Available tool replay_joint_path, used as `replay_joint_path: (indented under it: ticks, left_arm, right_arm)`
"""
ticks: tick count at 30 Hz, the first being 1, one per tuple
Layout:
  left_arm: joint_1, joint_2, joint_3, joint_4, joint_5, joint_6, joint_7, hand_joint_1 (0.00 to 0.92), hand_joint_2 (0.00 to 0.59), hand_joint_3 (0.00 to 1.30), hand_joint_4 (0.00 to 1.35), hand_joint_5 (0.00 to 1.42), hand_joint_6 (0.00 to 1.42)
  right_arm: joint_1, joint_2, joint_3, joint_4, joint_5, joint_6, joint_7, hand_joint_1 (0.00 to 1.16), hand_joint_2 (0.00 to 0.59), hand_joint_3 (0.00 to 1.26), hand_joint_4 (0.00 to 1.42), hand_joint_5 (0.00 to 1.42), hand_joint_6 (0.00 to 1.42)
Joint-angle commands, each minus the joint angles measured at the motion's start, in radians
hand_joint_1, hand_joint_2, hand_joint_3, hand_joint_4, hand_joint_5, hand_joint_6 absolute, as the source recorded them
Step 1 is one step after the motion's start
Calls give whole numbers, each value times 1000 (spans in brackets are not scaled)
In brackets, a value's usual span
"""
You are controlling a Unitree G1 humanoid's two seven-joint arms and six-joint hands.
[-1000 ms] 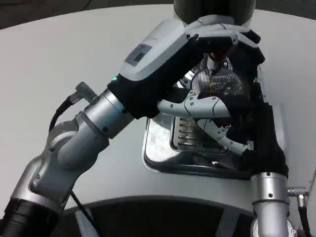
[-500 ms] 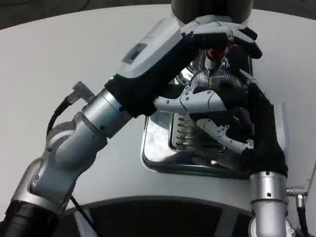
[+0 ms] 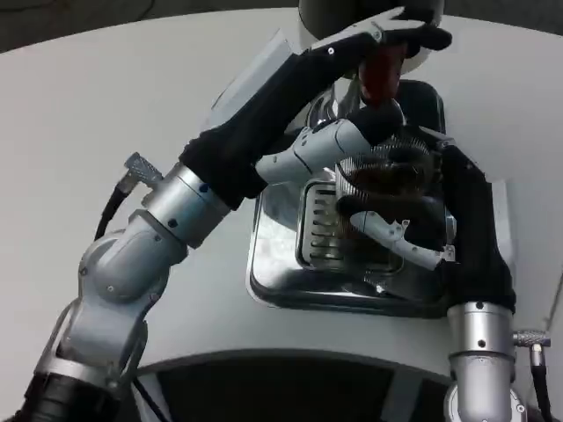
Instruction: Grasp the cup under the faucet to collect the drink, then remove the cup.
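- Nearest, a shiny metal tray (image 3: pixel 273 281) sits on the white table (image 3: pixel 132 105), with a slotted grate (image 3: pixel 321 233) in it.
- Above the grate, the right hand (image 3: pixel 400 224) wraps its fingers (image 3: pixel 396 239) around a ribbed clear cup (image 3: pixel 383 171), which holds dark liquid.
- Farther back, the left hand (image 3: pixel 378 40) rests on a red lever (image 3: pixel 381 72) of the dispenser (image 3: pixel 330 13); its fingers seem nearly straight over the lever, though the grip is partly hidden.
- The cup stands just below that lever.

Even bright light; glare on the steel tray (image 3: pixel 290 286); slight blur overall
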Motion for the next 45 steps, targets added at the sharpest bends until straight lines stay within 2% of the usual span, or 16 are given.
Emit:
replay_joint_path:
  ticks: [1, 10, 25, 45]
  left_arm:
    - [40, -9, 15, 3, -17, 47, -26, 24, 86, 145, 101, 187, 74]
    - [57, -19, 34, -43, -38, 72, -39, 24, 86, 122, 89, 176, 71]
    - [117, -13, 84, -162, -75, 131, -58, 22, 83, 118, 86, 171, 69]
    - [142, -6, 109, -275, -89, 184, -60, 18, 71, 109, 66, 149, 59]
  right_arm:
    - [5, -2, -7, -24, -2, 11, -14, 972, 177, 489, 642, 664, 518]
    - [21, -14, -6, -77, -9, 26, -7, 1015, 174, 583, 722, 771, 627]
    - [51, -6, 0, -135, 0, 37, 9, 1027, 159, 707, 806, 923, 828]
    - [161, 32, 58, -275, 8, 56, 77, 1032, 147, 735, 828, 950, 885]
